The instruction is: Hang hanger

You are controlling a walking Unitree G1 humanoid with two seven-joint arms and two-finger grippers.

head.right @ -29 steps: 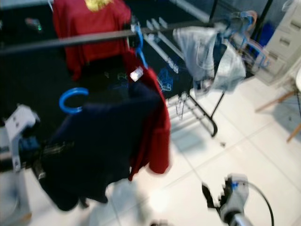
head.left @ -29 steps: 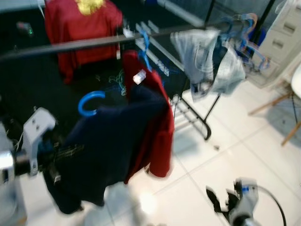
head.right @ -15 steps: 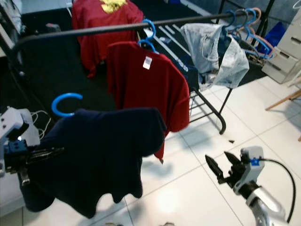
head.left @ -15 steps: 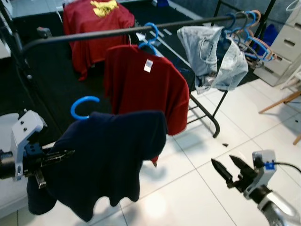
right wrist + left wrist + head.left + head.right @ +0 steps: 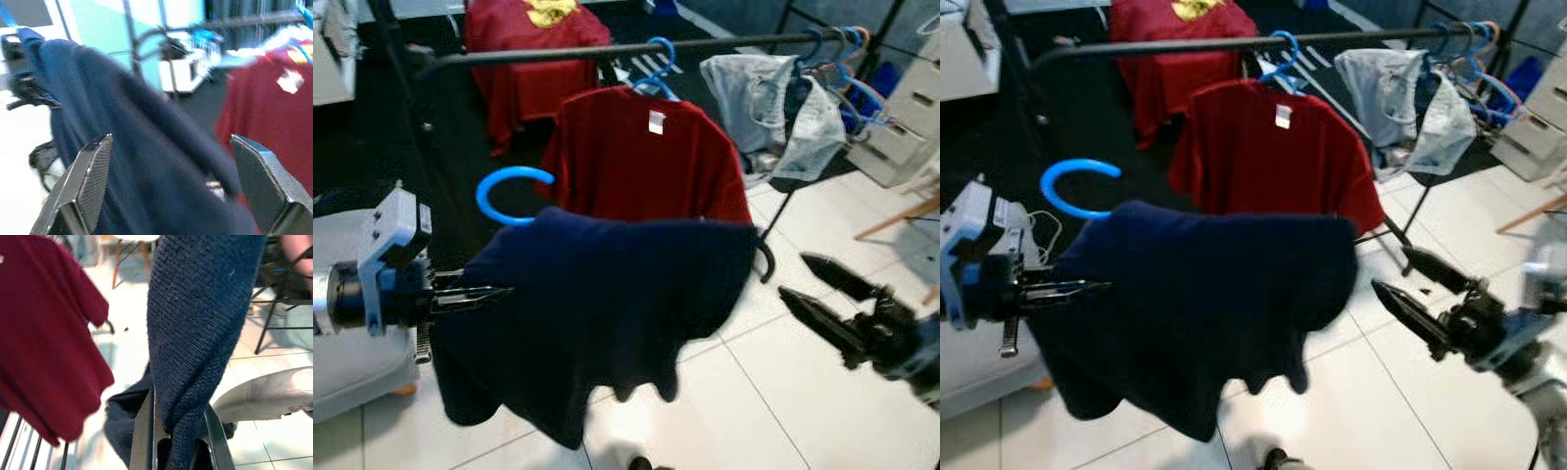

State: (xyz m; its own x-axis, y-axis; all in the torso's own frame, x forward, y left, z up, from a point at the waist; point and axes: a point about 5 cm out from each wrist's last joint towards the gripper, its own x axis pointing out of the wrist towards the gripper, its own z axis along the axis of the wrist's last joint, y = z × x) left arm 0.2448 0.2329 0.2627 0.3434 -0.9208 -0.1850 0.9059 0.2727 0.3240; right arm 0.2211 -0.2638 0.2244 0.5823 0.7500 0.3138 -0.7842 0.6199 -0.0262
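Carrying the navy sweater (image 5: 607, 313) on its blue hanger (image 5: 509, 191), the left pincer (image 5: 494, 292) grips the knit; raise the hook toward the rail (image 5: 607, 49) at eleven o'clock. The right pincer (image 5: 822, 299) gapes empty.

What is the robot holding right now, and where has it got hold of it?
The left gripper holds a navy sweater on a blue hanger, its jaws shut on the sweater's shoulder edge. The right gripper is open, holding nothing.
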